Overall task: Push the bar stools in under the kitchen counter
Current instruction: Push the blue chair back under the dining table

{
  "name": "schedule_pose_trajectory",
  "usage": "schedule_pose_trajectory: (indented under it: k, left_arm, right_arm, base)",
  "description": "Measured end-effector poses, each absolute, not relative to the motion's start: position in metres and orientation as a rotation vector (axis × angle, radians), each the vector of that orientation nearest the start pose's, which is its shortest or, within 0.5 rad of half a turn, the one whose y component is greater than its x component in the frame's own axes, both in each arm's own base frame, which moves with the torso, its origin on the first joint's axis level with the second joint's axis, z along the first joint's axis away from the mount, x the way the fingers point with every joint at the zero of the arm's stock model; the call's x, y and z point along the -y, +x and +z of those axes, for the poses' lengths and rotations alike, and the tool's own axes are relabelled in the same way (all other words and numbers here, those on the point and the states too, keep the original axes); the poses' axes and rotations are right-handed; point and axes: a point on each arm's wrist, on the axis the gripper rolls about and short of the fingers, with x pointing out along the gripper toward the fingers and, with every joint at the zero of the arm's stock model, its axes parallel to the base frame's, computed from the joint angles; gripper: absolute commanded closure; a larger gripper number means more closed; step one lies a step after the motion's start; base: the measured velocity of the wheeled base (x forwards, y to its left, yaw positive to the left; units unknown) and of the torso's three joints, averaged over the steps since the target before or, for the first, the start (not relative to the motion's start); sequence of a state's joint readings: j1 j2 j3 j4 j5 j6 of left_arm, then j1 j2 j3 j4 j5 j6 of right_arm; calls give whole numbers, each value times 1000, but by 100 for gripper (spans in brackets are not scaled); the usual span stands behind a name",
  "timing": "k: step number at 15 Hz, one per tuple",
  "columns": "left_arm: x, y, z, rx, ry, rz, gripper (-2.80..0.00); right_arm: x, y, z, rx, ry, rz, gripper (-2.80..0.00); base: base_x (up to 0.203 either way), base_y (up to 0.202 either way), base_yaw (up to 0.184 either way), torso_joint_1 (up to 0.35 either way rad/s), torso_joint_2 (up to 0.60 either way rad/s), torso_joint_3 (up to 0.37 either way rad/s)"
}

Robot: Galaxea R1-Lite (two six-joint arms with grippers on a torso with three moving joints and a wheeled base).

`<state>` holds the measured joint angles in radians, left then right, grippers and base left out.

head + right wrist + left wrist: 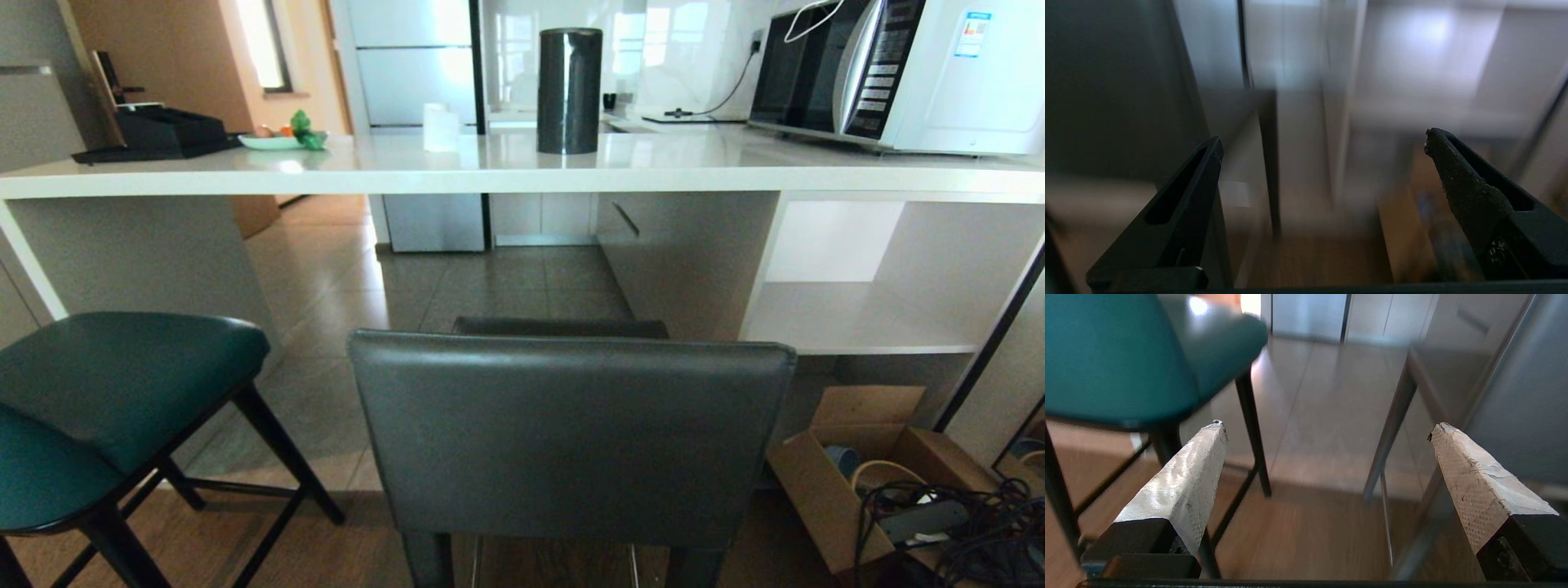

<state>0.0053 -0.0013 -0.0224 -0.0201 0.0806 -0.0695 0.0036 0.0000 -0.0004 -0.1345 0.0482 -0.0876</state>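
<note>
Across the lower middle of the head view stands the grey stool (pixel 571 441), its boxy leather backrest facing the camera and its seat only just reaching toward the kitchen counter (pixel 506 167), whose pale slab runs the full width of the upper frame. At lower left sits the teal stool (pixel 114 408), rounded and thin-legged, also short of the counter's edge.

Neither arm shows in the head view. In the left wrist view the left gripper (pixel 1327 428) has its fingers spread wide on nothing, between the teal stool's legs and the grey stool's. The right gripper (pixel 1323 139) is likewise wide apart and empty.

A push placed high on the tall backrest could tip the grey stool rather than slide it. An off-centre shove might swing it toward the cardboard box (pixel 849 482) and cables (pixel 971 523) at lower right. The teal stool's slim legs may catch where wood floor meets tile.
</note>
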Motion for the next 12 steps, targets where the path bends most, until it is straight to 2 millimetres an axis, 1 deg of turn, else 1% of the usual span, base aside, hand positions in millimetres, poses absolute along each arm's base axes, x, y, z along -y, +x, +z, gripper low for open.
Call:
schedule_pose_trajectory:
  k: [2,4,6,7,9,10,12]
  left_arm:
    - [-1,-26,81,-14,-59,66,-280]
    - [0,-27,80,-33,-8,29,-280]
    - [0,-25,77,-39,97,-10,-280]
    - [1,-25,76,-39,104,-24,-280]
    - [0,-25,76,-39,33,-9,-280]
    - [0,-25,76,-37,14,-1,-280]
    - [0,-25,76,-35,11,0,-280]
  right_arm:
    - [-1,-23,76,11,-105,41,-280]
    - [-1,-23,76,2,-102,42,-280]
    - [-1,-23,77,18,-88,39,-280]
    - [-1,-23,78,28,-87,38,-280]
    - [-1,-23,77,20,-85,40,-280]
    - [-1,-23,76,4,-81,41,0]
    - [-1,-23,76,3,-89,47,0]
  base:
    - [0,0,0,0,0,0]
    - [0,0,0,0,0,0]
    - [0,0,0,0,0,0]
    - [0,0,0,0,0,0]
    - [0,0,0,0,0,0]
    - [0,0,0,0,0,0]
    - [0,0,0,0,0,0]
